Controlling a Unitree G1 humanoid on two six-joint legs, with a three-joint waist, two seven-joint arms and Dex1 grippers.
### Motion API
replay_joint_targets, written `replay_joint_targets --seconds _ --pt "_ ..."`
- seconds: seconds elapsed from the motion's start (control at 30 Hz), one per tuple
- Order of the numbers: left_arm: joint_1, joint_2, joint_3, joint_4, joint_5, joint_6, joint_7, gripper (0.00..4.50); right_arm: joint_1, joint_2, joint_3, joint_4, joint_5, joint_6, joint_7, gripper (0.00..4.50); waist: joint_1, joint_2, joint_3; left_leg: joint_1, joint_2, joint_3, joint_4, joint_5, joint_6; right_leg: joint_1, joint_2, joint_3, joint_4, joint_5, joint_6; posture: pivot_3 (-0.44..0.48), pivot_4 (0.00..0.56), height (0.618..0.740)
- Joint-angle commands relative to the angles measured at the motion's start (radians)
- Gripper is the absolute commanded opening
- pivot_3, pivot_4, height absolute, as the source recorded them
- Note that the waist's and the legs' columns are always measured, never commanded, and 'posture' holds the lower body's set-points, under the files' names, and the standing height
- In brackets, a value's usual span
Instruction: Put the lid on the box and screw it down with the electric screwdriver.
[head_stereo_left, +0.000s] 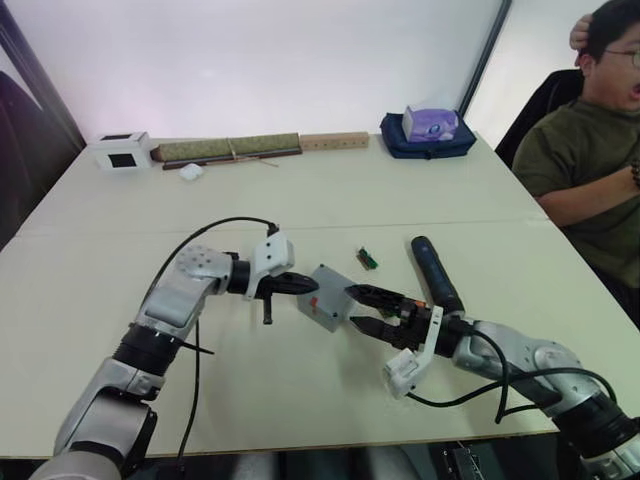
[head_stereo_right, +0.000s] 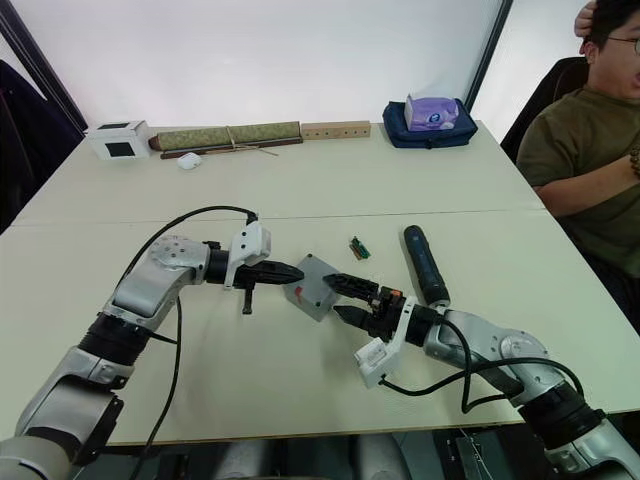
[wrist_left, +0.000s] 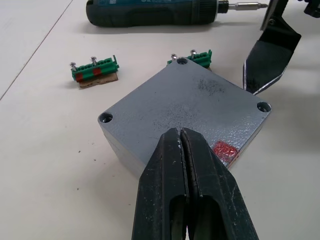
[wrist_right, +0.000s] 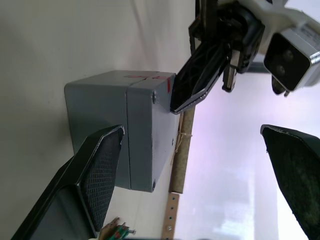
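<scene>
Lid (wrist_left: 187, 107) sits on top of the box (wrist_right: 97, 112), grey face up, red mark (wrist_left: 224, 150) at the corner nearest the left hand (head_stereo_left: 300, 284). Screw holes visible at its corners; whether any screws are in them cannot be told. Box rests on the table (head_stereo_left: 300, 200), between the two hands.

Left hand: fingers pressed together, tips resting on the lid's edge just beside the red mark, pinching nothing.

Right hand (head_stereo_left: 362, 309): fingers spread wide, holding nothing. One finger (wrist_right: 97, 170) lies alongside the box's side wall, opposite the left hand; the other finger (wrist_right: 295, 165) stands well apart from it. Contact with the box cannot be told.

Just beyond the box, on the side away from the left hand: two small green terminal blocks (wrist_left: 94, 70), one tucked against the lid's far corner, the other a little apart.

Electric screwdriver (head_stereo_left: 436, 274) lies flat on the table past the green blocks, beside the right hand's wrist, untouched, bit (wrist_left: 245, 6) pointing toward the right hand's side.

Farther back on the table's far edge: white cube with dark window (head_stereo_left: 122, 152), long rolled mat (head_stereo_left: 228, 148), wooden strip (head_stereo_left: 334, 141), tissue box in a dark blue tray (head_stereo_left: 429, 127).

Person in an olive shirt (head_stereo_left: 590, 160) seated at the table's far right corner.
</scene>
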Motion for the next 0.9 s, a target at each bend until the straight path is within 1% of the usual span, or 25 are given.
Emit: replay_joint_targets --seconds 0.03,0.07,0.13,0.2,0.23,0.27,0.3,0.33,0.37,0.4,0.47,0.63,0.7,0.8,0.9 --pt "0.007 -0.017 0.045 -0.068 -0.072 0.095 0.012 0.00 0.000 -0.015 -0.020 -0.038 0.300 0.072 0.187 3.99 -0.001 -0.001 0.001 0.000 0.000 0.000 0.000 0.000 0.000 0.000 0.000 0.000 0.000 0.000 0.000 0.000 0.150 0.740" --pt "0.004 -0.017 0.074 -0.097 -0.098 0.118 0.022 0.00 0.012 -0.014 -0.022 -0.057 0.396 0.146 0.264 3.79 -0.002 -0.001 0.002 -0.001 0.000 0.000 0.000 0.000 0.000 0.000 0.000 0.000 0.000 0.000 0.000 0.000 0.150 0.740" --pt "0.002 -0.014 0.114 -0.133 -0.125 0.148 0.047 0.00 0.026 -0.007 -0.032 -0.086 0.517 0.245 0.359 3.13 -0.004 -0.002 0.005 -0.002 0.001 0.000 0.000 0.000 0.000 -0.002 0.000 0.000 0.000 0.000 0.000 0.000 0.150 0.740" --pt "0.005 -0.006 0.149 -0.161 -0.140 0.175 0.080 0.00 0.038 0.014 -0.050 -0.127 0.634 0.388 0.432 2.47 -0.005 -0.002 0.006 -0.003 0.001 -0.001 0.000 0.000 0.000 -0.003 0.001 0.000 0.000 0.000 0.000 0.000 0.150 0.740" --pt "0.010 -0.001 0.164 -0.170 -0.143 0.182 0.096 0.00 0.040 0.027 -0.060 -0.149 0.688 0.473 0.462 1.99 -0.007 -0.001 0.006 -0.002 0.002 -0.001 0.000 0.000 0.000 -0.003 0.001 0.000 0.000 0.000 0.000 0.000 0.150 0.740" --pt "0.019 0.004 0.180 -0.173 -0.143 0.185 0.112 0.00 0.043 0.034 -0.063 -0.174 0.746 0.563 0.500 1.68 -0.008 -0.001 0.006 -0.002 0.002 -0.001 -0.001 0.000 0.000 -0.003 0.002 0.000 0.000 0.000 0.000 0.000 0.150 0.740" --pt "0.028 0.008 0.192 -0.170 -0.138 0.182 0.128 0.00 0.044 0.040 -0.066 -0.195 0.783 0.646 0.523 1.26 -0.009 0.000 0.007 -0.002 0.002 -0.001 -0.001 0.000 0.001 -0.003 0.002 0.000 0.000 0.000 0.000 0.000 0.150 0.740" --pt "0.042 0.017 0.194 -0.161 -0.126 0.171 0.136 0.00 0.045 0.039 -0.062 -0.218 0.818 0.725 0.556 0.83 -0.008 0.000 0.007 -0.002 0.002 -0.001 -0.002 0.000 0.001 -0.003 0.002 0.000 0.000 0.000 0.000 0.000 0.150 0.740" --pt "0.055 0.027 0.190 -0.153 -0.111 0.157 0.141 0.00 0.046 0.044 -0.060 -0.237 0.842 0.788 0.576 0.50 -0.007 0.000 0.007 -0.002 0.002 -0.001 -0.002 0.000 0.001 -0.004 0.002 0.000 0.000 0.000 0.000 0.000 0.150 0.740" --pt "0.064 0.034 0.186 -0.149 -0.102 0.148 0.143 0.00 0.046 0.048 -0.061 -0.252 0.855 0.831 0.588 0.05 -0.007 0.000 0.007 -0.002 0.002 -0.001 -0.002 0.000 0.000 -0.004 0.002 0.000 0.000 0.000 0.000 0.000 0.150 0.740" --pt "0.078 0.035 0.174 -0.130 -0.083 0.126 0.156 0.00 0.030 0.068 -0.051 -0.271 0.863 0.928 0.595 0.01 -0.004 0.000 0.007 -0.002 0.002 -0.001 -0.002 0.000 0.001 -0.004 0.002 0.000 0.000 0.000 0.000 0.000 0.150 0.740" --pt "0.087 0.028 0.158 -0.106 -0.060 0.099 0.162 0.00 0.005 0.095 -0.037 -0.301 0.852 1.080 0.604 0.01 0.000 -0.001 0.008 -0.006 0.001 -0.001 -0.002 0.000 0.000 -0.007 0.001 0.000 0.000 0.000 0.000 0.000 0.150 0.740" --pt "0.093 0.018 0.138 -0.088 -0.041 0.077 0.164 0.00 -0.016 0.104 -0.010 -0.296 0.833 1.135 0.609 0.01 -0.001 -0.001 0.008 -0.009 0.001 0.000 -0.002 0.000 0.000 -0.009 0.001 0.000 -0.001 0.000 0.000 0.000 0.150 0.740" --pt "0.100 -0.001 0.078 -0.051 0.005 0.051 0.165 0.00 -0.095 0.161 0.044 -0.260 0.800 1.231 0.588 0.01 -0.005 0.000 0.008 -0.014 0.001 -0.001 -0.001 0.000 0.000 -0.014 0.001 0.000 0.000 0.001 0.001 0.000 0.150 0.740" --pt "0.109 -0.001 0.041 -0.043 0.032 0.034 0.145 0.00 -0.135 0.190 0.069 -0.244 0.777 1.279 0.585 0.01 -0.006 0.000 0.009 -0.017 0.001 -0.001 -0.001 0.000 0.000 -0.019 0.002 -0.001 0.001 0.003 0.003 0.000 0.150 0.740"
